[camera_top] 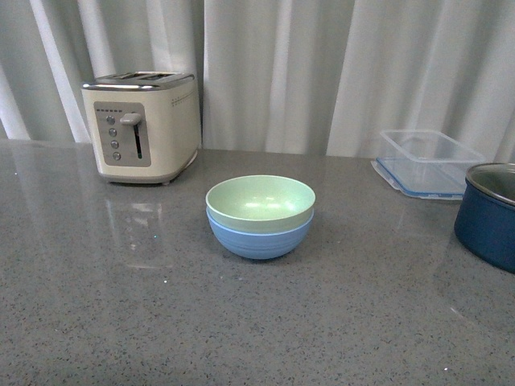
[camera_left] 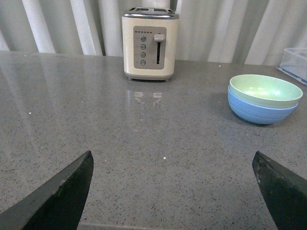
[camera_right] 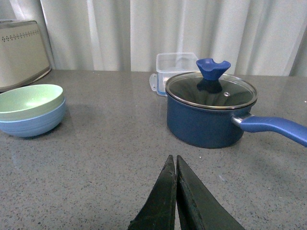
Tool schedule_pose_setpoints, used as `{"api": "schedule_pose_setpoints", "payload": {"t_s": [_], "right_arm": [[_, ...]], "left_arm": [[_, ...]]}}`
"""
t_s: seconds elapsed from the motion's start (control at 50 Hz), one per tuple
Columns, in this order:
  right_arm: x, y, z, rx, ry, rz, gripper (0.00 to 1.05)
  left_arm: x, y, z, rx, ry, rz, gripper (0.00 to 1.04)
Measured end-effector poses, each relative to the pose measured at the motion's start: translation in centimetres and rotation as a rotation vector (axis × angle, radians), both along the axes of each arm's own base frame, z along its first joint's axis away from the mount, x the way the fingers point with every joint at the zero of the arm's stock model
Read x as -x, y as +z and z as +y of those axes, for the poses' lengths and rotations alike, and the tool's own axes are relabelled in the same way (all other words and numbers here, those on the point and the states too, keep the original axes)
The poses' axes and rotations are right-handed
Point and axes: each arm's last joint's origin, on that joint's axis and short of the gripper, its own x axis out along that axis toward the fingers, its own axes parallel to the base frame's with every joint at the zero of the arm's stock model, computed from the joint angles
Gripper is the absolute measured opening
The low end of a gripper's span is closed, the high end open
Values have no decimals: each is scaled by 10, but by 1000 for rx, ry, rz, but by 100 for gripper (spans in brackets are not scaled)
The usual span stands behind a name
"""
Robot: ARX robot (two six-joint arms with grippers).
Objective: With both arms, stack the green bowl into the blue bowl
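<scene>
The pale green bowl sits nested inside the light-blue bowl at the middle of the grey counter. The stack also shows in the left wrist view, green bowl in blue bowl, and in the right wrist view, green bowl in blue bowl. Neither arm shows in the front view. My left gripper is open and empty, low over the counter, well short of the bowls. My right gripper is shut and empty, away from the bowls, near the pot.
A cream toaster stands at the back left. A clear lidded container sits at the back right. A dark blue pot with a glass lid and a long handle stands at the right edge.
</scene>
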Motion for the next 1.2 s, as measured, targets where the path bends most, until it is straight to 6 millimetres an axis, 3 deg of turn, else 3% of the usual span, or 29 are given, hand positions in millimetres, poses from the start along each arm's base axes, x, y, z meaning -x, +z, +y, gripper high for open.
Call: {"api": "schedule_pose_setpoints", "payload": {"t_s": [0.46, 0.58, 0.92, 1.2], "right_arm": [[14, -3, 0, 2, 2, 6, 1], [14, -3, 0, 1, 3, 6, 21], [14, -3, 0, 1, 2, 6, 95], [14, -3, 0, 1, 2, 6, 95]], "left_arm": [[0, 0, 0, 0, 0, 0, 98], [0, 0, 0, 0, 0, 0, 98], [0, 0, 0, 0, 0, 0, 98], [0, 0, 0, 0, 0, 0, 98]]}}
